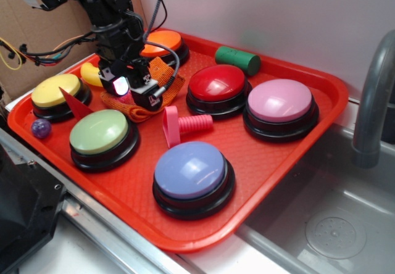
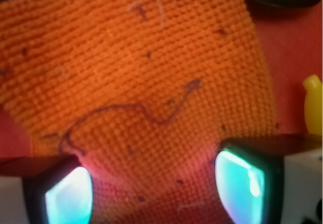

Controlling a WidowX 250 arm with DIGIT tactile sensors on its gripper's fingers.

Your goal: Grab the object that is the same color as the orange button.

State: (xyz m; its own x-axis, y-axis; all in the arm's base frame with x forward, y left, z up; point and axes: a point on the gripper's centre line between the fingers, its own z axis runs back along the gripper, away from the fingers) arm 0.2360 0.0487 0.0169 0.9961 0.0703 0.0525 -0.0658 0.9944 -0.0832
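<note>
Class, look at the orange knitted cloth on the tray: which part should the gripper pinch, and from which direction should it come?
Probably from straight above, pinching the cloth's middle. It lies folded and soft on the red tray, offering raised folds, and the open gripper already straddles it in the wrist view. Side approaches look crowded by the orange button and red button.

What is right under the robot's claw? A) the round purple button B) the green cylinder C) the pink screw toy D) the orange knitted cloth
D: the wrist view shows the orange knitted cloth filling the space between the open claw fingers, and the exterior view shows the claw over that cloth on the red plastic tray.
</note>
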